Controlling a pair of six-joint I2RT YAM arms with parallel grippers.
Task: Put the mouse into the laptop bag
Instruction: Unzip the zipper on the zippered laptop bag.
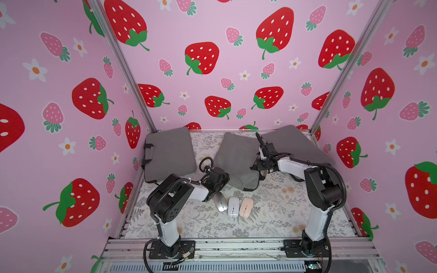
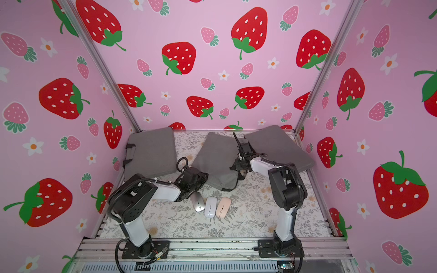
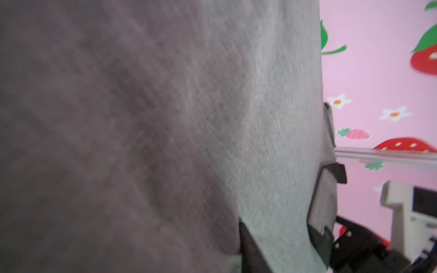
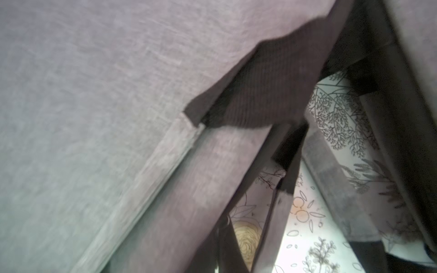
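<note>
Three computer mice lie side by side on the floral tablecloth [image 1: 272,201], near the front and middle of the table, none of them in a bag: a silver mouse [image 1: 220,202], a white mouse [image 1: 233,207] touching or nearly touching it, and a pink mouse [image 1: 246,207] just beside the white one; each has a dark line down its middle, and any marking is too small to read.

Just behind them the middle laptop bag [image 1: 236,160], grey fabric, stands tented with its mouth toward the right. The right wrist view looks at that mouth from close up; it shows the dark ribbed lining [image 4: 272,94], a hanging black strap [image 4: 290,151] and the tablecloth beyond.

The right gripper [image 1: 259,169] is at the bag's right edge, closed on the raised fabric. The left gripper [image 1: 224,179] sits at the bag's near left corner, its black wrist hanging over the far end of the silver mouse; grey cloth [image 3: 165,118] fills its wrist view, and I cannot tell how far its jaws stand apart.

A left laptop bag [image 1: 170,153] with black handles lies flat at the back left; a right laptop bag [image 1: 298,146] lies at the back right, partly under the right arm [image 1: 324,189]. Pink strawberry-print walls [image 1: 236,71] enclose the table on three sides; an aluminium rail [image 1: 236,245] runs along the front.
</note>
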